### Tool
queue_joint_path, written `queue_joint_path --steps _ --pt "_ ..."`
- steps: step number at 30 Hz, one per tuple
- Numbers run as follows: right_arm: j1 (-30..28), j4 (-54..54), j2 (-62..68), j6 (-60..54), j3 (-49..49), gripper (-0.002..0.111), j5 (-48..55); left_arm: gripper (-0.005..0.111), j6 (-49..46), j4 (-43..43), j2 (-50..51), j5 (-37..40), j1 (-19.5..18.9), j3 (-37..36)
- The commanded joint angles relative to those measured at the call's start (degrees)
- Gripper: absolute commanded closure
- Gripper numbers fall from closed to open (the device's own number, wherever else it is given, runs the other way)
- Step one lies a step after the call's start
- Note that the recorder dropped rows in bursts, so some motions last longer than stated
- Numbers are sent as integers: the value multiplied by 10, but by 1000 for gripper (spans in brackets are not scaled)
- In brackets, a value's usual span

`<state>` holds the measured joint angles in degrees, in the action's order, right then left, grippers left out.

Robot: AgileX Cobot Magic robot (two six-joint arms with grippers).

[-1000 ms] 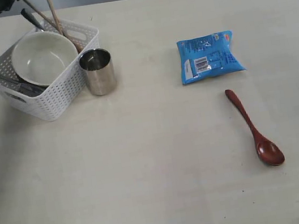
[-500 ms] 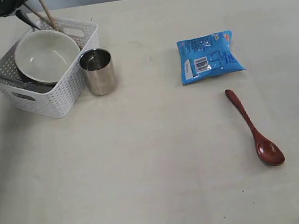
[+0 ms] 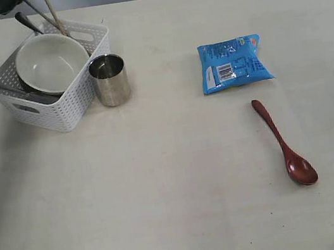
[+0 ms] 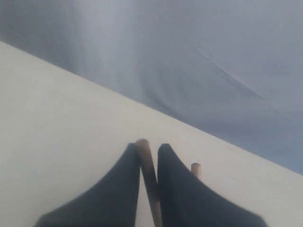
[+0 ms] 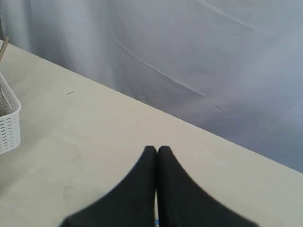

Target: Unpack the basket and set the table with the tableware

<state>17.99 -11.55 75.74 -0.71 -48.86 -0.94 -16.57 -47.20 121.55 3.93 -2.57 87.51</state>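
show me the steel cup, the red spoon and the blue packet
steel cup (image 3: 110, 83), exterior view, on its side wall
red spoon (image 3: 276, 135), exterior view, midway along the handle
blue packet (image 3: 233, 62), exterior view, centre of its front face

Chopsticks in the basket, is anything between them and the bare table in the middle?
The left gripper is shut on one chopstick. Toward the middle, the basket wall and the steel cup right beside it stand in the way; past them nothing visible does.
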Motion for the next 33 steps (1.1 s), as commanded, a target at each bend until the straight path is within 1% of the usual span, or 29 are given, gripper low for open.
queue_joint_path --steps 1,22,28,33 --pt "-3 -2 -6 1 2 109 -1 107 -20 17 -24 13 0 -1" --pt "-3 -2 -6 1 2 109 -1 107 -53 19 -70 65 0 -1" --pt "-3 -2 -6 1 2 109 -1 107 -102 19 -104 92 0 -1" --pt "-3 -2 -6 1 2 109 -1 107 -123 19 -129 131 0 -1"
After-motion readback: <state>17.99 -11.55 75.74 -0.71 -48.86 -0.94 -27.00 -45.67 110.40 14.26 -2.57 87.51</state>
